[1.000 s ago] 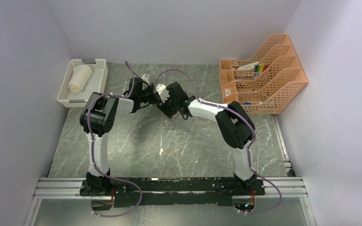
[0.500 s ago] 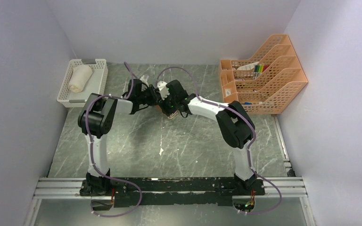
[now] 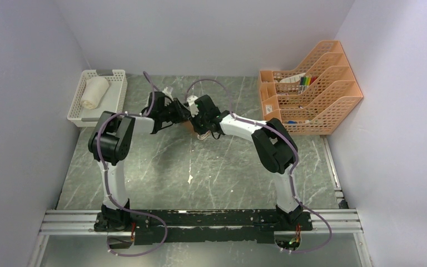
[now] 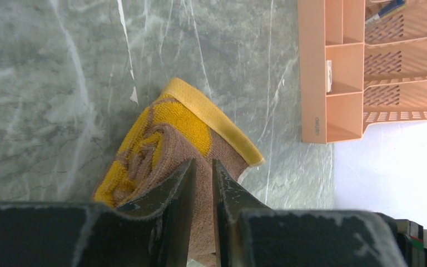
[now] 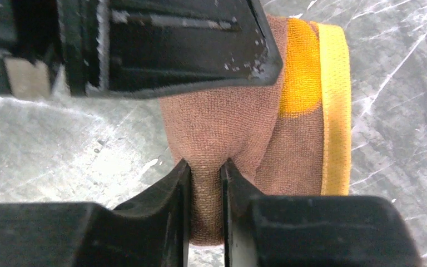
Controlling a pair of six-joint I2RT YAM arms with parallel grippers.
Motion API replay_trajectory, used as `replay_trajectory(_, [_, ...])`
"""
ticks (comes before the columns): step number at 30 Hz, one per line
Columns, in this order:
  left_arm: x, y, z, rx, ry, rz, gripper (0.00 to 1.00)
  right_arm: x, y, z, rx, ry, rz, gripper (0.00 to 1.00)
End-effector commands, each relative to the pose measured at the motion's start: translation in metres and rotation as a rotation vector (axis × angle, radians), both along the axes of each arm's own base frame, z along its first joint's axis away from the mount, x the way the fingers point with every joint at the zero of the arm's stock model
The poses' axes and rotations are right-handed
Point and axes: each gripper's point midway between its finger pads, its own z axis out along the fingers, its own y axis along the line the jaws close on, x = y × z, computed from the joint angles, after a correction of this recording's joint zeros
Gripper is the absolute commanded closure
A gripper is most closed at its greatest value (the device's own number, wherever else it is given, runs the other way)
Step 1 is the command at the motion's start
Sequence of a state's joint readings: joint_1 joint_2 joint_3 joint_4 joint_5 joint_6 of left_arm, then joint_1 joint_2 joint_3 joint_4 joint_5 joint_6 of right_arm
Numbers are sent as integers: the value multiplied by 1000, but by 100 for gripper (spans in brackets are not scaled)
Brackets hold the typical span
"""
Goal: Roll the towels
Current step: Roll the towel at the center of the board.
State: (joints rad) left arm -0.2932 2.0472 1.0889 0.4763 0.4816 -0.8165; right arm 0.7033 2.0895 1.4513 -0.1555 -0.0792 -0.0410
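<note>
The left tool (image 4: 203,167) is over and the right tool (image 5: 205,167) pinches the rolled brown cloth towel with mustard-yellow reverse (image 4: 161,133), which lies between them on the grey marbled surface (image 3: 200,178). Far left, a rolled cream terry towel (image 3: 94,92) sits in a white lattice basket (image 3: 89,118).

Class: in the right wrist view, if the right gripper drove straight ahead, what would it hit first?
The right gripper is shut on the brown towel, so that comes first. Just beyond it, probably the fingers of the left gripper, though depth is unclear.
</note>
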Motion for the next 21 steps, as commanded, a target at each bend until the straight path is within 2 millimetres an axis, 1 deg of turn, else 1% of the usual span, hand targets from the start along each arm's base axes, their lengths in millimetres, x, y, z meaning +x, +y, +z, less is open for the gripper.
replay_trajectory(1, [16, 20, 34, -5, -72, 36, 71, -5, -19, -28, -97, 52, -63, 89])
replay_trajectory(3, [22, 33, 53, -11, -101, 60, 71, -5, -21, -29, -102, 55, -72, 100])
replay_trajectory(4, [24, 42, 69, -12, -130, 79, 70, -6, -21, -28, -96, 54, -73, 100])
replay_trajectory(6, [27, 63, 90, 3, -165, 126, 70, -8, -18, -23, -60, 56, -66, 100])
replay_trajectory(7, [28, 76, 99, 12, -181, 159, 70, -10, -15, -19, -27, 66, -56, 100])
replay_trajectory(8, [26, 85, 107, 23, -194, 182, 69, -12, -14, -15, 11, 83, -48, 100])
replay_trajectory(9, [22, 92, 109, 38, -198, 200, 69, -15, -9, -9, 66, 106, -33, 100])
replay_trajectory(11, [15, 100, 116, 65, -209, 216, 69, -20, -4, 1, 177, 165, -8, 100])
replay_trajectory(14, [2, 96, 116, 43, -202, 200, 69, -25, 3, 20, 368, 259, 39, 100])
replay_trajectory(17, [-12, 88, 104, 17, -176, 166, 69, -28, 2, 32, 527, 364, 35, 100])
replay_trajectory(19, [-21, 80, 93, 25, -159, 148, 68, -28, -1, 34, 607, 423, 20, 100])
replay_trajectory(20, [-26, 74, 87, 31, -150, 133, 68, -23, -8, 35, 643, 444, -1, 100])
replay_trajectory(21, [-31, 67, 79, 36, -137, 116, 69, -23, -10, 34, 672, 467, -10, 100])
